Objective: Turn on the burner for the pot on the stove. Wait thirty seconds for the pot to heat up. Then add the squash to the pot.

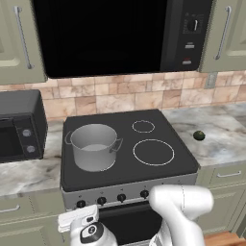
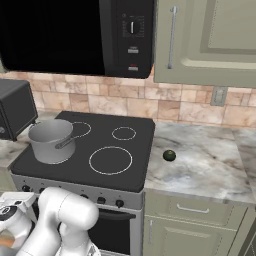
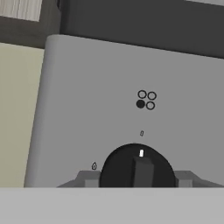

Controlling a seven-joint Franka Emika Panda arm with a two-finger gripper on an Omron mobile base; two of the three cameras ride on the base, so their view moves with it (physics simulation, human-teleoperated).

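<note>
At the stove's (image 1: 129,144) silver front, the gripper (image 3: 134,177) sits with its fingers either side of a black knob (image 3: 136,166), though an actual grasp cannot be told. Up on the stove's front-left zone stands the pot (image 1: 93,145); the squash (image 1: 199,135) lies on the counter to the stove's right.

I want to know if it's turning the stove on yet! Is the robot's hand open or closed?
Gripper: fingers open around the round black stove knob, not yet pinching it.

Pot (image 1: 93,145) on stove (image 1: 158,175) front left; squash (image 1: 199,135) on counter (image 1: 221,139) rightward.
</note>
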